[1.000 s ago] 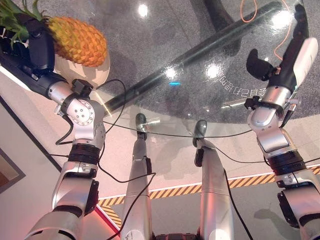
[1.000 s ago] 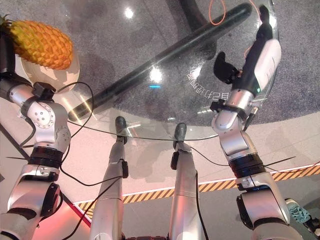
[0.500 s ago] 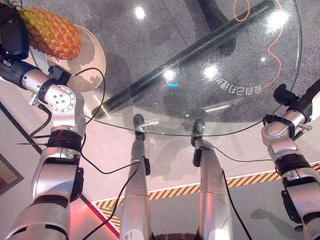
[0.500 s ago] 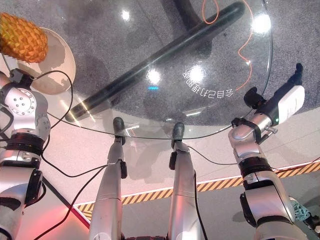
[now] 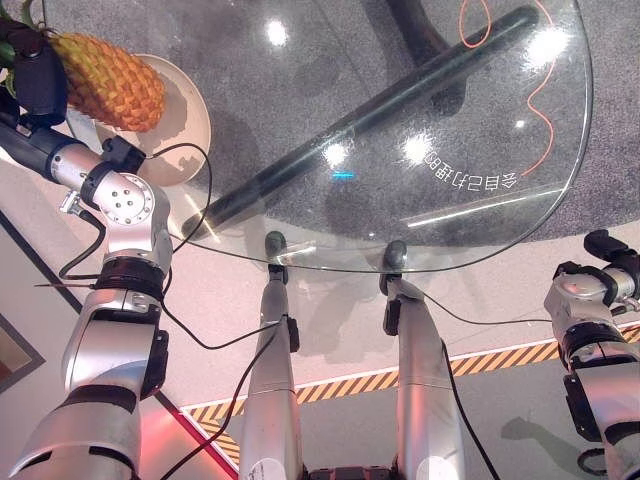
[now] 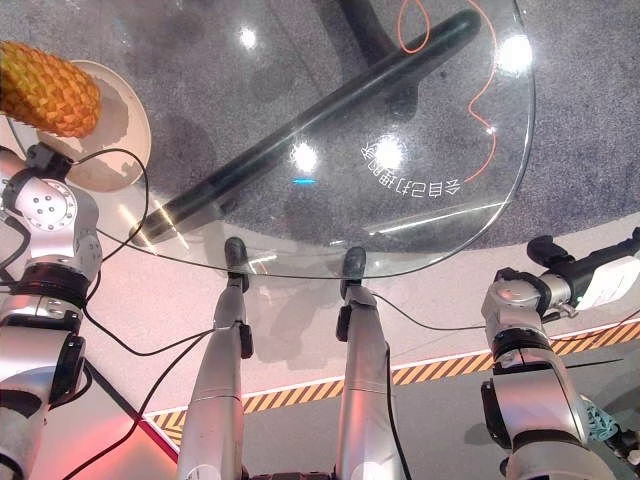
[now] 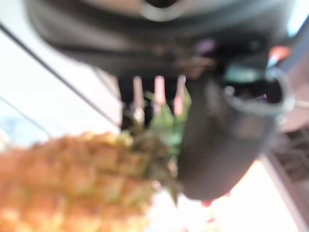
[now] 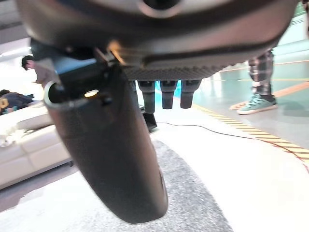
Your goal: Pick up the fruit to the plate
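An orange pineapple point(image 5: 112, 78) with green leaves is held over the left part of a beige plate point(image 5: 188, 112) at the far left of the round glass table point(image 5: 480, 235). My left hand point(image 5: 40, 72) is shut on its leafy end, and in the left wrist view the thumb point(image 7: 217, 145) presses beside the crown of the pineapple point(image 7: 72, 183). My right hand point(image 6: 605, 275) is just past the table's right edge, at about the height of the top. In its wrist view the fingers point(image 8: 166, 94) stand straight with nothing in them.
A dark bar point(image 5: 370, 120) runs slantwise under the glass. An orange cable point(image 5: 545, 80) lies on the grey floor beyond. Yellow-black tape point(image 5: 350, 382) marks the floor near me. A person's legs point(image 8: 260, 82) and a white sofa point(image 8: 29, 145) appear in the right wrist view.
My right arm has swung from over the table to beside its right edge. The pineapple stays in my left hand over the plate. The camera has shifted a little.
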`<state>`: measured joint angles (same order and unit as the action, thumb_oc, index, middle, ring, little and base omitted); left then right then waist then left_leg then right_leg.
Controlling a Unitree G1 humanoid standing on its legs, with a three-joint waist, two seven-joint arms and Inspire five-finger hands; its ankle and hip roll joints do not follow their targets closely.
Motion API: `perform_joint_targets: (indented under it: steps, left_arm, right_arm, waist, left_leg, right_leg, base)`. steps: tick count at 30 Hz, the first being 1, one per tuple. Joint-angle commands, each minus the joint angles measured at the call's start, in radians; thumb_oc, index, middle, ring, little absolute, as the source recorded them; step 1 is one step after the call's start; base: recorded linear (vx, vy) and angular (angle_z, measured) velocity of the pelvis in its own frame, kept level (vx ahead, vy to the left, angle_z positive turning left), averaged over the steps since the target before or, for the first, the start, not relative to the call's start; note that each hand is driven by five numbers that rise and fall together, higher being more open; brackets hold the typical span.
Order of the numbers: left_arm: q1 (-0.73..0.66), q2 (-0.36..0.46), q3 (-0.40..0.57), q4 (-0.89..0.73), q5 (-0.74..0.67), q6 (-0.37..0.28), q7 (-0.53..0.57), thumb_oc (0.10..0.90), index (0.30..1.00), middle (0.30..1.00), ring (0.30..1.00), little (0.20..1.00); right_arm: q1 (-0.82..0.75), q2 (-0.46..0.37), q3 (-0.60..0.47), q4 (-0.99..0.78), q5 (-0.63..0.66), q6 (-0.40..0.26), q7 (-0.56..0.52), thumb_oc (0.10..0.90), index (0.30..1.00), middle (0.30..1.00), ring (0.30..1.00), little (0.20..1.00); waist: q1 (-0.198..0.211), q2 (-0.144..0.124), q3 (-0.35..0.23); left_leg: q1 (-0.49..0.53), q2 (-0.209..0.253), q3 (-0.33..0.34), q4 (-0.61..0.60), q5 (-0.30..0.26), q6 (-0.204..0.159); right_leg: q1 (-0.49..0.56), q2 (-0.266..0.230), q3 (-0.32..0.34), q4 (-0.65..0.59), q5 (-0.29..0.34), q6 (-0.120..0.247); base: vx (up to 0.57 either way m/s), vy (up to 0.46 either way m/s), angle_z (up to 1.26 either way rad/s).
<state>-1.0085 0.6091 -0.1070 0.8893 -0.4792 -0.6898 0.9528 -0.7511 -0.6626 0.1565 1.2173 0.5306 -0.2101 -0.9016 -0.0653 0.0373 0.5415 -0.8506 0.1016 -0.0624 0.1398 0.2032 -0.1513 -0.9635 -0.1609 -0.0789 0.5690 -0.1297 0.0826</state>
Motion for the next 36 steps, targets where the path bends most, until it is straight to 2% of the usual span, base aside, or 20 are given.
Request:
perform_joint_targets:
  steps: [1, 4, 8, 12, 22, 36]
  left_arm:
    - [-0.113, 0.140, 0.010, 0.018, 0.047, -0.112, 0.047, 0.100, 0.300, 0.300, 0.300, 0.200]
    - [-0.120, 0.141, 0.004, 0.032, 0.104, -0.102, 0.121, 0.100, 0.300, 0.300, 0.300, 0.200]
    - [-0.125, 0.137, 0.010, 0.051, 0.153, -0.113, 0.162, 0.100, 0.300, 0.300, 0.300, 0.200]
    - [-0.121, 0.125, 0.008, 0.063, 0.203, -0.089, 0.179, 0.100, 0.300, 0.300, 0.300, 0.200]
    - [-0.116, 0.101, 0.000, 0.104, 0.214, -0.091, 0.152, 0.100, 0.300, 0.300, 0.300, 0.200]
    - [-0.141, 0.089, -0.008, 0.150, 0.214, -0.079, 0.125, 0.100, 0.300, 0.300, 0.300, 0.200]
  right_arm:
    - [0.032, -0.021, -0.042, 0.067, 0.046, -0.004, 0.007, 0.800, 0.900, 0.900, 0.900, 0.900]
    - [0.036, -0.017, -0.032, 0.093, 0.043, 0.018, 0.063, 0.800, 0.900, 0.900, 0.900, 0.900]
    - [0.035, 0.001, -0.015, 0.105, 0.028, 0.025, 0.098, 0.800, 0.900, 0.900, 0.900, 0.900]
    - [0.044, 0.027, 0.009, 0.105, -0.003, 0.035, 0.153, 0.800, 0.900, 0.900, 0.900, 0.900]
    - [0.054, 0.068, 0.058, 0.106, -0.052, 0.024, 0.248, 0.800, 0.900, 0.900, 0.900, 0.900]
    - [0.054, 0.122, 0.103, 0.112, -0.029, 0.094, 0.374, 0.800, 0.900, 0.900, 0.900, 0.900]
  waist:
    - [0.007, -0.039, -0.022]
    - [0.008, -0.036, -0.022]
    - [0.009, -0.037, -0.022]
    - [0.010, -0.043, -0.022]
    - [0.008, -0.053, -0.022]
    - [0.006, -0.063, -0.022]
  left_leg:
    - [0.037, -0.051, 0.061, 0.127, -0.182, 0.052]
    - [0.031, -0.053, 0.059, 0.128, -0.172, 0.054]
    - [0.027, -0.054, 0.055, 0.130, -0.171, 0.054]
    - [0.024, -0.056, 0.050, 0.137, -0.176, 0.056]
    - [0.019, -0.055, 0.046, 0.152, -0.186, 0.054]
    - [0.015, -0.054, 0.041, 0.153, -0.179, 0.049]
  right_leg:
    - [0.149, 0.079, -0.015, -0.268, 0.095, 0.006]
    - [0.143, 0.079, -0.013, -0.270, 0.104, 0.003]
    - [0.140, 0.080, -0.013, -0.269, 0.104, 0.001]
    - [0.137, 0.084, -0.013, -0.264, 0.101, -0.002]
    - [0.131, 0.092, -0.011, -0.244, 0.085, -0.005]
    - [0.129, 0.100, -0.008, -0.238, 0.083, -0.011]
  base:
    - [0.03, 0.003, -0.01]
    - [0.00, 0.000, 0.00]
    - [0.01, -0.001, 0.00]
    - [0.00, 0.000, 0.00]
    - [0.00, 0.000, 0.00]
    - [0.00, 0.000, 0.00]
